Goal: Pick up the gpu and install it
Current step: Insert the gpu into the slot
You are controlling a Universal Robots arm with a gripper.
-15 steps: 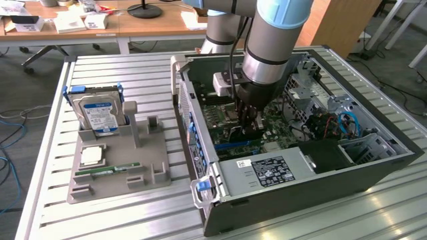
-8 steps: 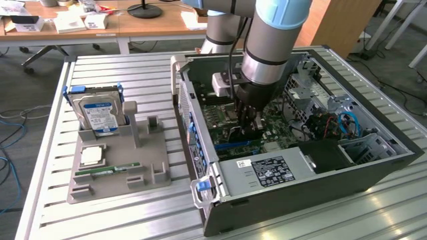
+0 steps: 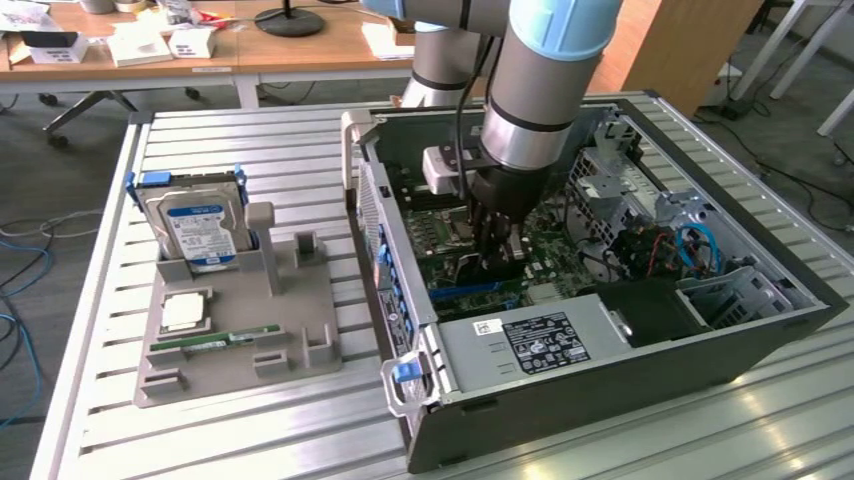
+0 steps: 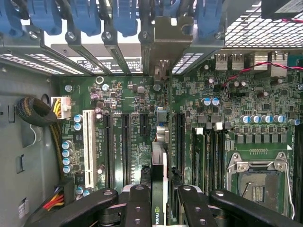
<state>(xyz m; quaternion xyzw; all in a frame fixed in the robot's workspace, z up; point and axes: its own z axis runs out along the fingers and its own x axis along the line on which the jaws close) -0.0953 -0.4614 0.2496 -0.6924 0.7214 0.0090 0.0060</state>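
Gripper: the gripper (image 4: 158,191) is partly closed. Its fingers (image 4: 137,203) press on the two faces of the gpu (image 4: 159,156), which stands on edge between them.
Gpu place: inside the computer case (image 3: 747,330), low over the motherboard (image 4: 118,94). In the exterior view it is at about 12 o'clock from the power supply (image 3: 527,345).
Seating: I cannot tell if the card edge is already in a slot, because the card hides what is below it.
Not used: the hard drive (image 3: 198,225) and the RAM stick (image 3: 214,343) rest in the grey holder (image 3: 240,350), at about 9 o'clock from the case.
Risk one: I think the card may be just beside its slot. Pushing then would bend the contacts or the board.
Risk two: the card end may catch the rear slot frame (image 4: 156,42) and tilt the card.
Risk three: the grip is on thin faces only, so the card could slip.
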